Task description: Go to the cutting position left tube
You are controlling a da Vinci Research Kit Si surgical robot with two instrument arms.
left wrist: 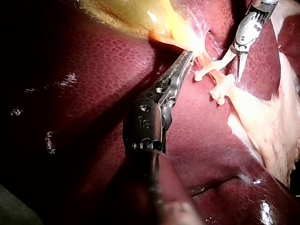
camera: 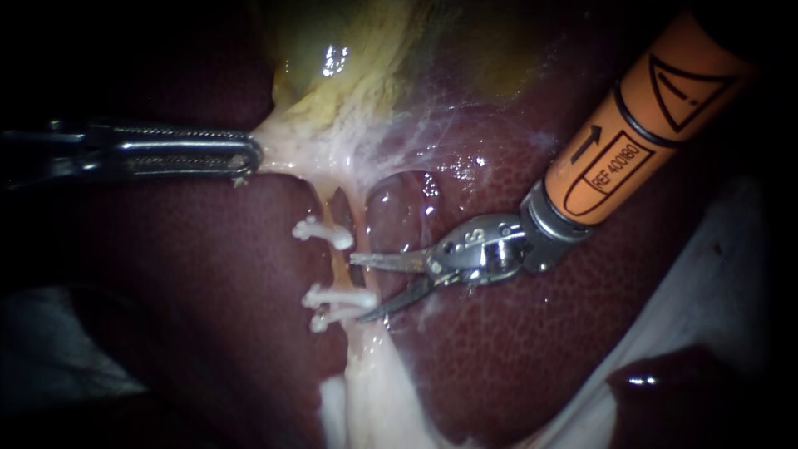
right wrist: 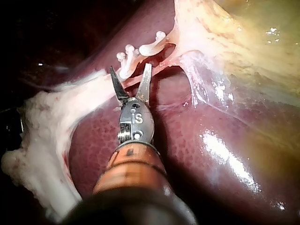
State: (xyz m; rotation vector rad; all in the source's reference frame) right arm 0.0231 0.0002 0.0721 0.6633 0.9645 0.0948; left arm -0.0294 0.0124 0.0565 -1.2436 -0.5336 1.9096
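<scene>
Traction sits at the left: your left instrument [camera: 246,158] has its end effector pressed together on the pale tissue [camera: 287,154] below the gallbladder [camera: 349,66]. It pulls the tissue sideways, which I judge makes the tubes taut and lifts them off the liver [camera: 208,316]. Next comes the left tube [camera: 338,264], a thin orange strand with an upper clip [camera: 322,233] and lower clips [camera: 337,298], leaving a bare stretch for the cut. Just right of it, your right instrument [camera: 359,288] has its end effector spread. One blade tip is level with that bare stretch and the other lies against the lower clips. You look nearly in position, though the lower blade probably needs to clear those clips.
</scene>
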